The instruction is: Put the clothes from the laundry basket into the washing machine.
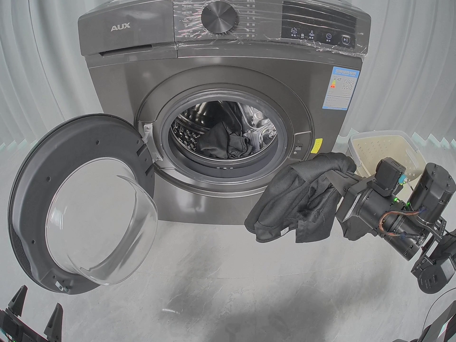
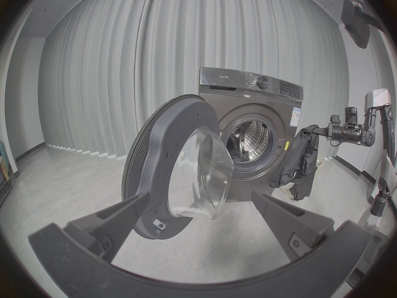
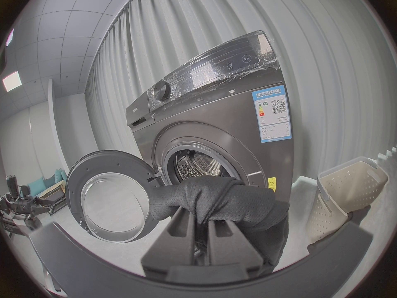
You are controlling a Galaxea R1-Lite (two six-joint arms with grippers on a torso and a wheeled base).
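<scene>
A grey washing machine point(image 1: 223, 72) stands with its round door point(image 1: 80, 200) swung open to the left. A dark garment point(image 1: 223, 141) lies inside the drum. My right gripper point(image 1: 341, 179) is shut on a black garment point(image 1: 299, 200) that hangs in the air, in front of the machine's lower right and below the drum opening. The wrist view shows this garment point(image 3: 215, 199) draped over the closed fingers point(image 3: 201, 232). The cream laundry basket point(image 1: 384, 150) stands on the floor to the right of the machine. My left gripper point(image 1: 35, 317) is low at the near left, open, with nothing in it.
The open door point(image 2: 173, 166) juts out toward my left gripper point(image 2: 202, 220). Grey floor lies in front of the machine. White curtains hang behind it. The basket point(image 3: 351, 187) leans close to the machine's right side.
</scene>
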